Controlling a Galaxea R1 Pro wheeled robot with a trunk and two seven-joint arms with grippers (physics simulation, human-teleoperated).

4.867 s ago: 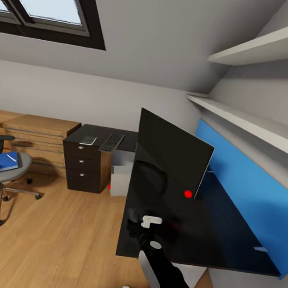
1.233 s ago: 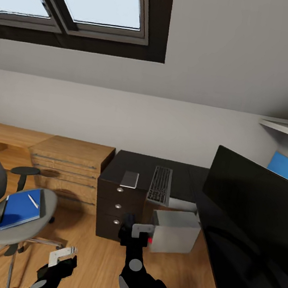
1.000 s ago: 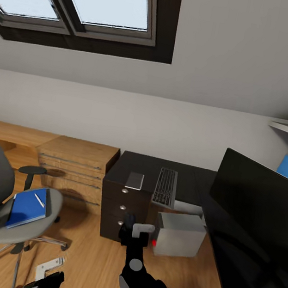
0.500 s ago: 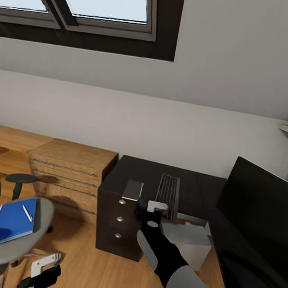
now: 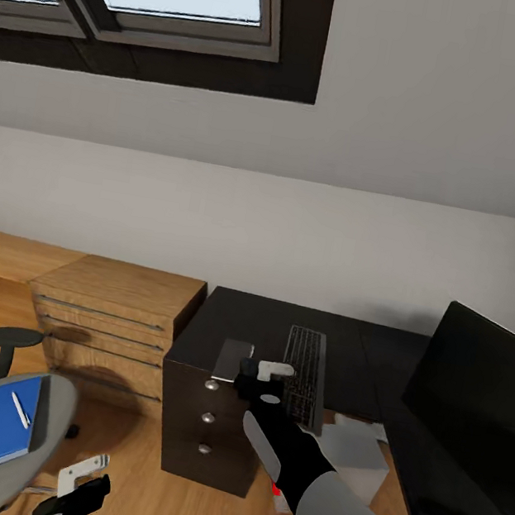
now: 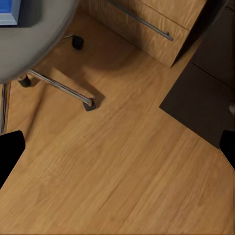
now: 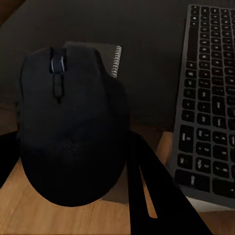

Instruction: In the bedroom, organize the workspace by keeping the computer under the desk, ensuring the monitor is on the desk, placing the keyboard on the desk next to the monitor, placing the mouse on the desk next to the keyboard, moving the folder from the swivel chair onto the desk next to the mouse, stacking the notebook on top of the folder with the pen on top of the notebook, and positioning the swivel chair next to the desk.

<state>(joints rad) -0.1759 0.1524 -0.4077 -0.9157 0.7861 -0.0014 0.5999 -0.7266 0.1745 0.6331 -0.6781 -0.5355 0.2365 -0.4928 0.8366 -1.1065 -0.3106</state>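
Black mouse (image 7: 68, 132), one keyboard (image 5: 305, 374), one notebook (image 5: 232, 359)

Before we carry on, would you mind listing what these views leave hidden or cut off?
- Computer, head view: mostly hidden behind the right arm and under the desk.
- Monitor, head view: cut off by the right edge.
- Notebook, right wrist view: largely covered by the mouse.
- Swivel chair, head view: back cut off at the left edge.
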